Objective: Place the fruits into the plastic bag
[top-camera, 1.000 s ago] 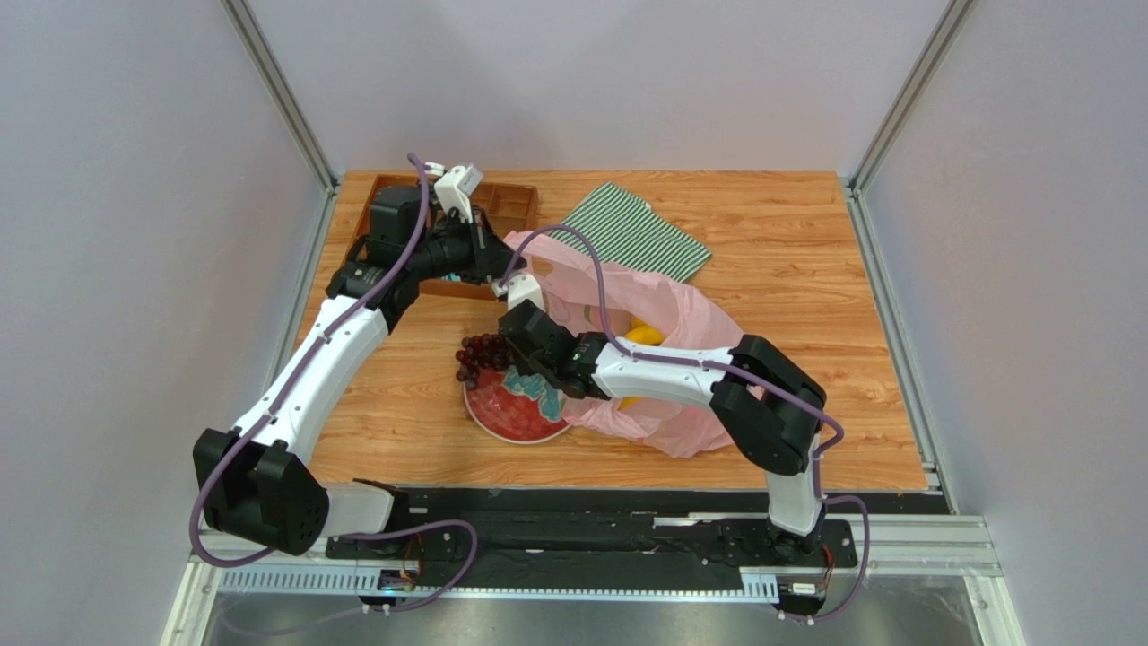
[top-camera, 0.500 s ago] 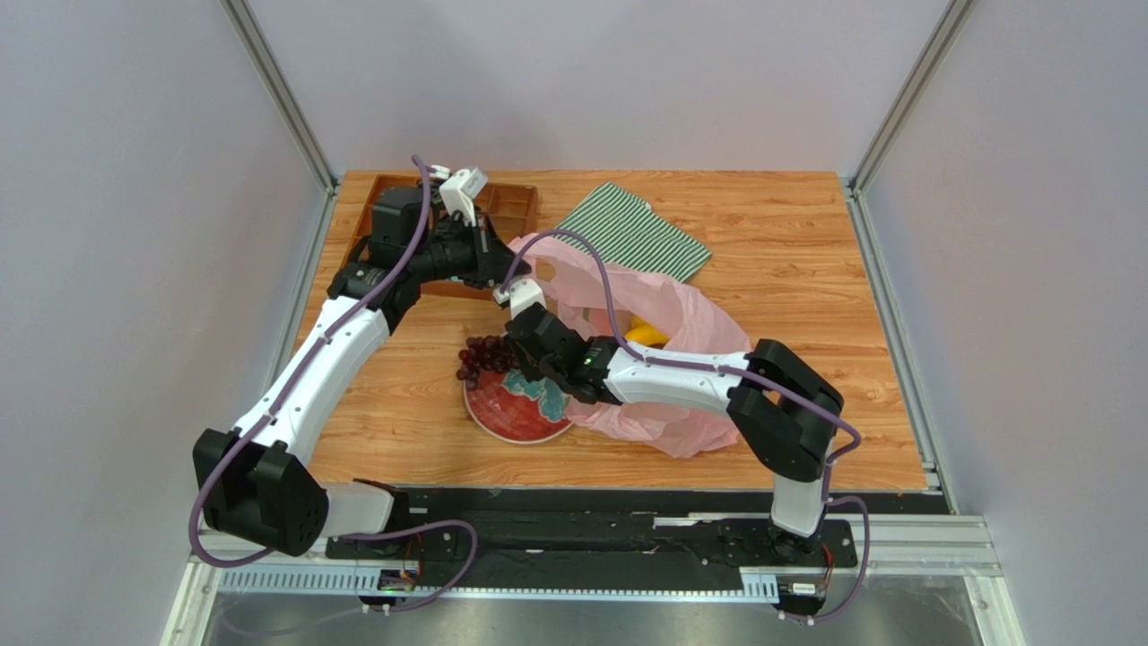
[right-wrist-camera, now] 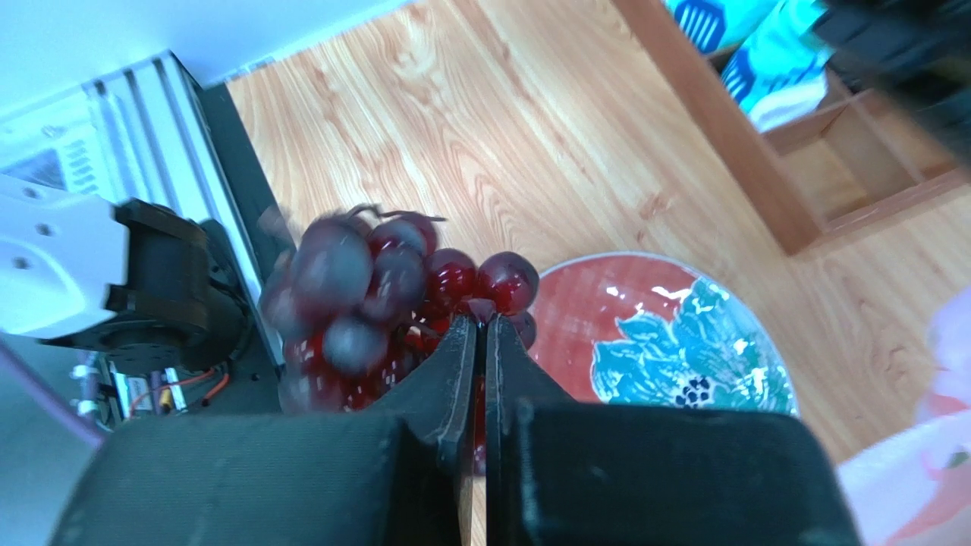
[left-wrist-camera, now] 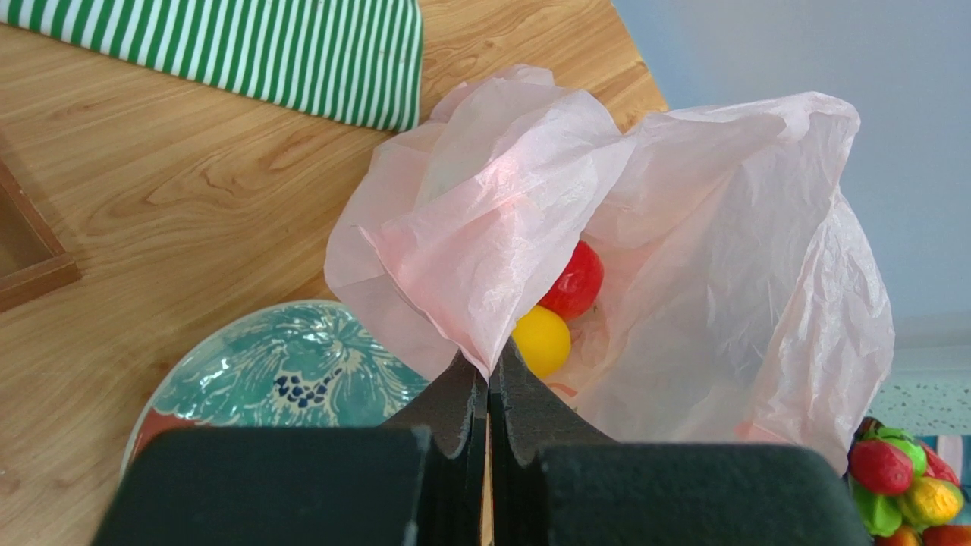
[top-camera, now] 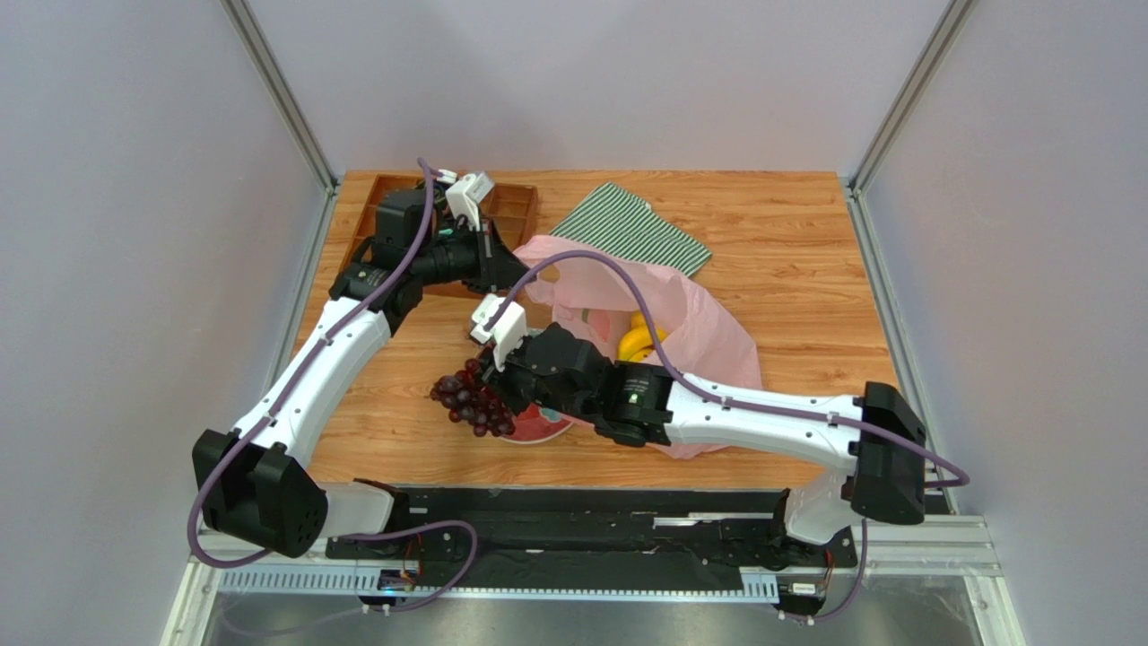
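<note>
The pink plastic bag (top-camera: 708,337) lies open right of centre, and my left gripper (top-camera: 503,273) is shut on its back-left rim (left-wrist-camera: 484,228), holding it up. Inside the bag (left-wrist-camera: 729,284) are a red apple (left-wrist-camera: 576,279) and a yellow fruit (left-wrist-camera: 540,339); the overhead view also shows yellow fruit (top-camera: 633,337) in the mouth. My right gripper (right-wrist-camera: 480,321) is shut on the dark purple grape bunch (right-wrist-camera: 353,296). The bunch (top-camera: 465,397) hangs from the gripper (top-camera: 501,390) at the left edge of the red plate (top-camera: 542,428).
The red plate with its teal flower pattern (right-wrist-camera: 638,324) has nothing on it (left-wrist-camera: 262,364). A green-and-white striped cloth (top-camera: 633,229) lies at the back behind the bag. A wooden compartment tray (top-camera: 509,202) sits at the back left under my left arm.
My right gripper has shut on the grape bunch and carried it up and to the left, off the plate. The left gripper has kept hold of the bag rim.
</note>
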You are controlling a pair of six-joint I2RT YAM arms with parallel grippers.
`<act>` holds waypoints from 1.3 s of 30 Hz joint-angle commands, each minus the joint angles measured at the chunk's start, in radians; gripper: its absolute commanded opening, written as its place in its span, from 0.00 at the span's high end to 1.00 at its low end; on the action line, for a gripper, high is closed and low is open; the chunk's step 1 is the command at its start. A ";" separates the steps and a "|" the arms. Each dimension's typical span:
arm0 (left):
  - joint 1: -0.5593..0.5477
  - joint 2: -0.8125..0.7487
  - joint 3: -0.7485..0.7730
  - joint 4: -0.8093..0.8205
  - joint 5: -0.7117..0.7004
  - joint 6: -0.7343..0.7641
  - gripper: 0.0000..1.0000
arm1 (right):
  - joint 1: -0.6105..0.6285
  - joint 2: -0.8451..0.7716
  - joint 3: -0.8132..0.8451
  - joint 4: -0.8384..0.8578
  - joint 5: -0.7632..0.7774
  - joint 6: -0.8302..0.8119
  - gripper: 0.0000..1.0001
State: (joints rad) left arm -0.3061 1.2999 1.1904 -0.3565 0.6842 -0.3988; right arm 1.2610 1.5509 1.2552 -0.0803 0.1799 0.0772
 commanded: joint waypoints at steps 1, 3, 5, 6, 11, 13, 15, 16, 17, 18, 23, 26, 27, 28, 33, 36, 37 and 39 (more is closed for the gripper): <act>-0.004 -0.028 0.009 0.005 0.023 -0.002 1.00 | 0.000 -0.103 -0.014 0.062 -0.005 -0.028 1.00; -0.004 -0.028 0.009 0.007 0.025 -0.002 1.00 | 0.001 -0.144 -0.020 0.070 0.006 -0.027 1.00; -0.004 -0.027 0.009 0.007 0.026 -0.002 1.00 | 0.001 -0.170 -0.030 0.071 0.018 -0.025 1.00; -0.004 -0.027 0.009 0.007 0.026 -0.002 1.00 | 0.001 -0.198 -0.033 0.071 0.021 -0.024 1.00; -0.004 -0.027 0.008 0.008 0.028 -0.003 1.00 | 0.001 -0.297 -0.056 0.112 0.050 -0.022 1.00; -0.004 -0.027 0.008 0.008 0.028 -0.003 1.00 | 0.001 -0.319 -0.059 0.125 0.058 -0.024 1.00; -0.004 -0.025 0.008 0.008 0.028 -0.005 1.00 | 0.000 -0.337 -0.047 0.119 0.088 -0.018 1.00; -0.004 -0.025 0.008 0.010 0.029 -0.003 1.00 | 0.000 -0.344 -0.037 0.105 0.098 -0.016 1.00; -0.004 -0.024 0.008 0.010 0.029 -0.005 1.00 | 0.000 -0.354 -0.027 0.099 0.102 -0.014 1.00; -0.004 -0.022 0.008 0.010 0.029 -0.005 1.00 | 0.000 -0.363 -0.022 0.097 0.110 -0.007 1.00; -0.004 -0.022 0.006 0.011 0.029 -0.005 1.00 | 0.000 -0.399 -0.007 0.047 0.232 -0.013 1.00; -0.004 -0.024 0.006 0.010 0.029 -0.005 1.00 | -0.005 -0.413 -0.005 0.010 0.324 -0.028 1.00; -0.004 -0.022 0.006 0.011 0.029 -0.005 1.00 | -0.011 -0.417 -0.007 0.002 0.343 -0.027 1.00; -0.004 -0.024 0.006 0.011 0.029 -0.003 1.00 | -0.014 -0.423 -0.010 -0.013 0.358 -0.024 1.00; -0.004 -0.024 0.006 0.011 0.029 -0.005 1.00 | -0.040 -0.479 -0.030 -0.032 0.437 -0.011 1.00; -0.004 -0.025 0.006 0.008 0.028 -0.005 1.00 | -0.064 -0.497 -0.033 -0.078 0.519 0.015 1.00; -0.004 -0.025 0.006 0.010 0.028 -0.003 1.00 | -0.072 -0.499 -0.033 -0.111 0.542 0.025 1.00; -0.004 -0.025 0.006 0.010 0.028 -0.005 1.00 | -0.095 -0.500 -0.025 -0.156 0.592 0.070 1.00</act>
State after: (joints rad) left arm -0.3061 1.2999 1.1904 -0.3573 0.6983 -0.3996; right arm 1.2022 1.0794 1.1995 -0.1806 0.6220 0.0769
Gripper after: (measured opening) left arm 0.006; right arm 0.022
